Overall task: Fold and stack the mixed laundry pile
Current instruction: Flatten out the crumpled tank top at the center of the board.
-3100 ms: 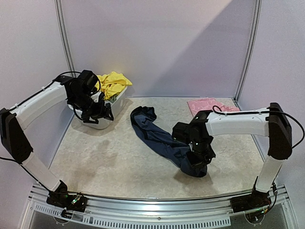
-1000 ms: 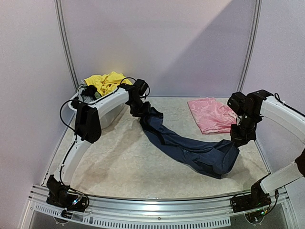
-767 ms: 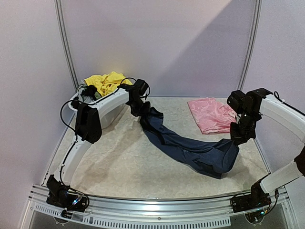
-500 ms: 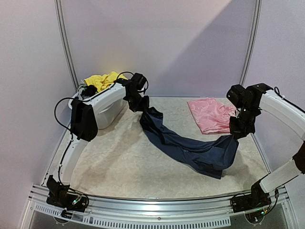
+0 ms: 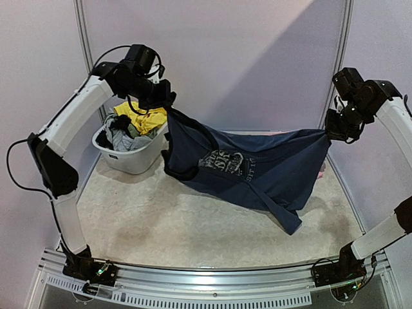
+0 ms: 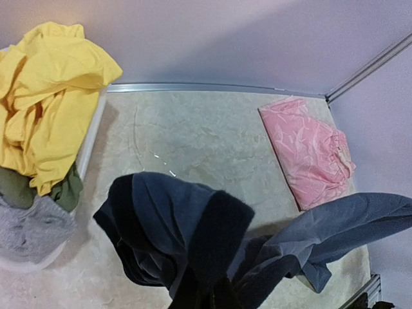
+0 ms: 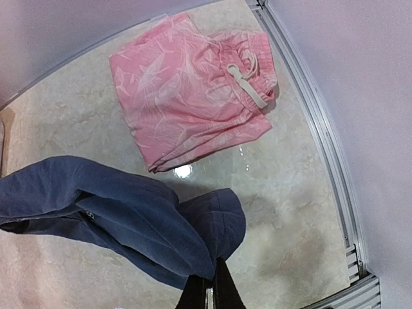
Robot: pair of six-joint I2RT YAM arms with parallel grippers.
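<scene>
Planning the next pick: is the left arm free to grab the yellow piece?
Probably not: the left gripper is shut on the navy top; the yellow piece lies uncovered in the tub.

You see the navy cloth tank top with white lettering (image 5: 244, 168) hanging spread in mid-air; the pale pink patterned cloth piece (image 7: 193, 90) lies folded flat; the yellow cloth piece (image 6: 45, 96) and the grey cloth piece (image 6: 29, 232) lie crumpled close together.

Both arms are seen lifted high over the table. The left arm (image 5: 71, 119) is bent at the elbow and reached in over the tub. The right arm (image 5: 394, 119) is arched up the right side. The left gripper (image 5: 166, 102) and right gripper (image 5: 333, 131), well apart, are each clamped on the navy tank top (image 5: 257, 170).
</scene>
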